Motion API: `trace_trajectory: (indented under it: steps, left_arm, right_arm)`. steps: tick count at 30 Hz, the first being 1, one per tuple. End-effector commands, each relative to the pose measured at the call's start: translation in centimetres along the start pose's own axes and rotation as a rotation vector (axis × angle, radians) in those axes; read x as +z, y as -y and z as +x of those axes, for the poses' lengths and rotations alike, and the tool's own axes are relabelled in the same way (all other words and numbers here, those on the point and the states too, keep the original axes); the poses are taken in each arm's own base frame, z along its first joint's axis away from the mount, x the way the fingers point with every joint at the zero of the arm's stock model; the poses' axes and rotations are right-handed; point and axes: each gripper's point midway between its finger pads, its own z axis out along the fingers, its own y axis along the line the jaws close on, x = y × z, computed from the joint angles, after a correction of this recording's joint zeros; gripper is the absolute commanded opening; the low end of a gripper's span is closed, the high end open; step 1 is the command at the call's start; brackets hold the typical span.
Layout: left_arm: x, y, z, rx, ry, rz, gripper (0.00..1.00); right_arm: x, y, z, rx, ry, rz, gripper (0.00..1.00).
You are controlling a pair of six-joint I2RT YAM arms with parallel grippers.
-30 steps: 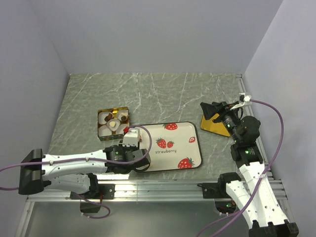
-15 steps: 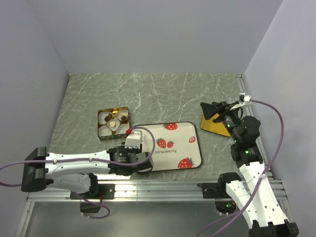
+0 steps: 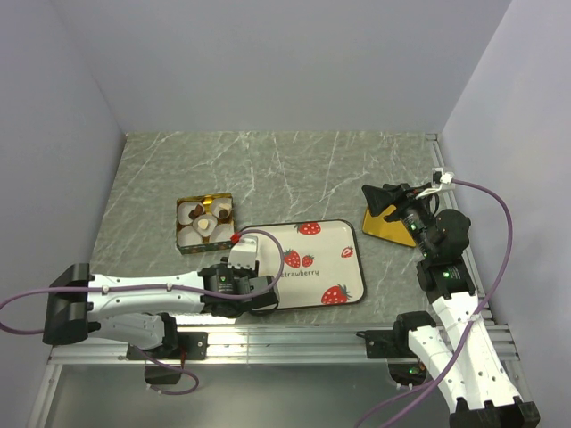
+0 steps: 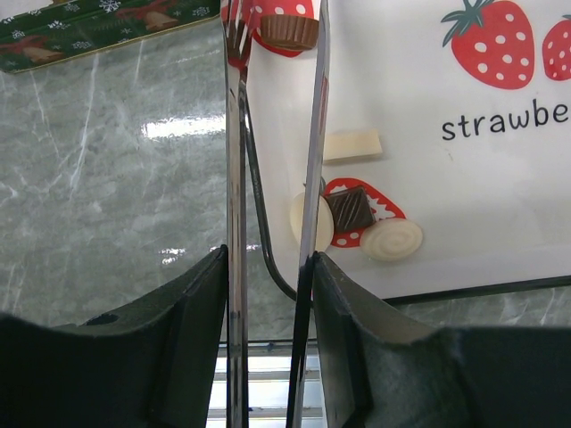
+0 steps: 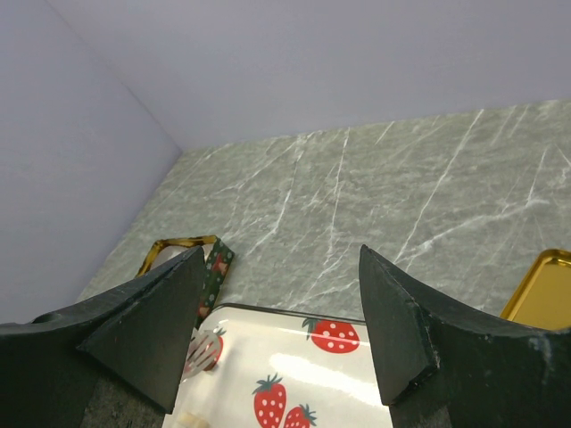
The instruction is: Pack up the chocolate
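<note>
Several pieces of chocolate lie at the left end of the strawberry tray (image 4: pixel 500 205): a brown cup (image 4: pixel 287 31), a cream bar (image 4: pixel 352 145), a dark square (image 4: pixel 350 210) and a cream swirl (image 4: pixel 393 239). My left gripper (image 4: pixel 268 257) (image 3: pixel 252 283) is shut on metal tongs (image 4: pixel 234 178), whose tips reach up beside the brown cup. More chocolate sits in paper cups in the gold tin (image 3: pixel 181 225). My right gripper (image 5: pixel 281 254) (image 3: pixel 379 201) hangs open and empty, high over the gold lid (image 3: pixel 393 227).
The tin's green patterned side (image 4: pixel 89 31) lies just left of the tray's corner. The tray (image 3: pixel 312 267) sits near the table's front rail. The gold lid (image 5: pixel 544 285) lies at the right, close to the side wall.
My left gripper, with the tongs, has slid a little to the right and toward the near edge, away from the tin. The right arm has not moved.
</note>
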Motion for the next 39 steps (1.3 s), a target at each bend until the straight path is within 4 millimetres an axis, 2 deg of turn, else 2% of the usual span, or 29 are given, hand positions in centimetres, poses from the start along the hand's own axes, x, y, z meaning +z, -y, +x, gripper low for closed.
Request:
trace_trajectory:
  steps: [1, 21, 29, 35, 39]
  left_arm:
    - [-0.7, 0.6, -1.0, -0.008, 0.020, 0.012, 0.47]
    - [-0.9, 0.4, -0.6, 0.024, -0.001, 0.006, 0.43]
    - [-1.1, 0.5, -1.3, 0.024, 0.017, 0.008, 0.34]
    - [-1.8, 0.5, -2.5, -0.001, 0.050, 0.026, 0.34]
    - [-2.0, 0.5, -2.5, -0.004, 0.049, 0.037, 0.34]
  right_arm:
    - [0.1, -1.5, -2.4, -0.027, 0.060, -0.040, 0.76]
    - [0.0, -1.5, -2.4, -0.024, 0.062, -0.041, 0.76]
    - [0.0, -1.5, -2.4, -0.027, 0.063, -0.038, 0.76]
    - [0.0, -1.5, -2.4, -0.027, 0.061, -0.039, 0.76]
    - [0.0, -1.4, -2.4, -0.027, 0.062, -0.037, 0.76]
